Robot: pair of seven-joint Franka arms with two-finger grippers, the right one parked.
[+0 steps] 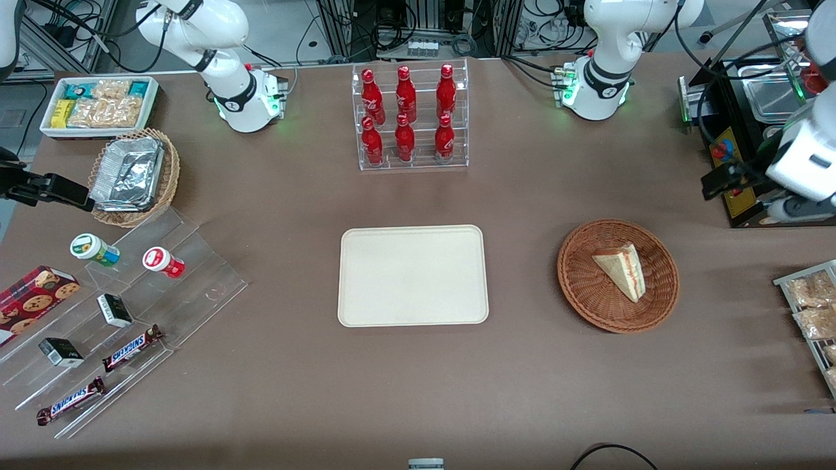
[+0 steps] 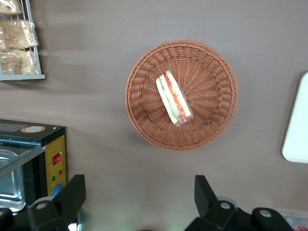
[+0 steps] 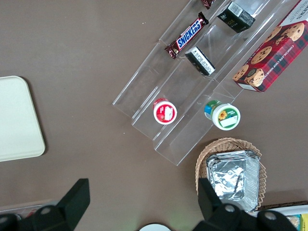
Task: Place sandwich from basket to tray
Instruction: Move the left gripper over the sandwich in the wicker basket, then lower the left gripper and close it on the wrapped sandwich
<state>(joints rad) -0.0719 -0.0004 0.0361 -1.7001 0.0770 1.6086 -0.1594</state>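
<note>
Hovering spread-fingered, arm [image 2: 139, 197] partly cropped, off to the side of sandwich [image 2: 173, 98].

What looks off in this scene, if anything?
Nothing stands out. The sandwich lies in the basket, the tray sits flat and bare beside it, and the hand hangs open above the table, near the basket.

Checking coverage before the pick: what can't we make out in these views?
- Left gripper: open in the left wrist view, high above the table near the basket; the front view's edge crops only its arm.
- Sandwich: its underside is hidden by the basket floor in both views.
- Tray: cut by the frame edge in the left wrist view; whole only in the front view.
- Snack rack: cropped by the front view's edge.
</note>
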